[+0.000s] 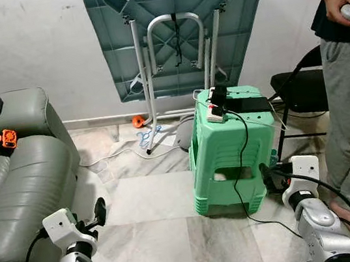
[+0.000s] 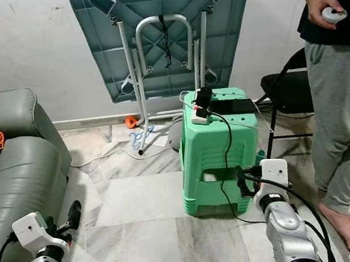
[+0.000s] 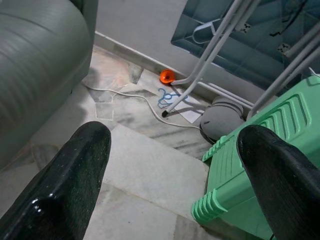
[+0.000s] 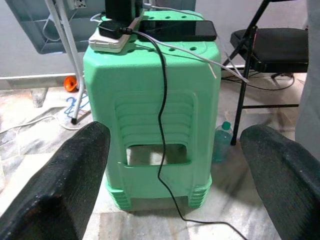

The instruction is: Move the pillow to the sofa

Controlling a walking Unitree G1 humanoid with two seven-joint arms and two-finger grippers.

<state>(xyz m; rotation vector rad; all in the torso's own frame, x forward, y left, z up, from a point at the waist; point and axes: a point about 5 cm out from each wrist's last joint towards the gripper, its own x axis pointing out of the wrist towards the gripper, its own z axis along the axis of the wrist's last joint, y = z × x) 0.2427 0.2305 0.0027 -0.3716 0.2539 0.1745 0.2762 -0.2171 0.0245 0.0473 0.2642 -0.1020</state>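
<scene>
Here the grey sofa [image 1: 17,174] stands at the robot's left, an orange gadget [image 1: 3,139] on its seat. Both claws, left gripper [image 3: 170,190] and right gripper [image 4: 175,195], hang spread and empty. The right wrist view adds a bottle [image 4: 222,142] beside the green stool [image 1: 231,155]. Where the pillow lies, I cannot tell.

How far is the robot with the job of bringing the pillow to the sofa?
Done: cannot be judged; I see no pillow on the grey sofa, which holds an orange item. In hand: nothing; the left gripper and right gripper are open and empty, facing the green stool. What is left cannot be told.
</scene>
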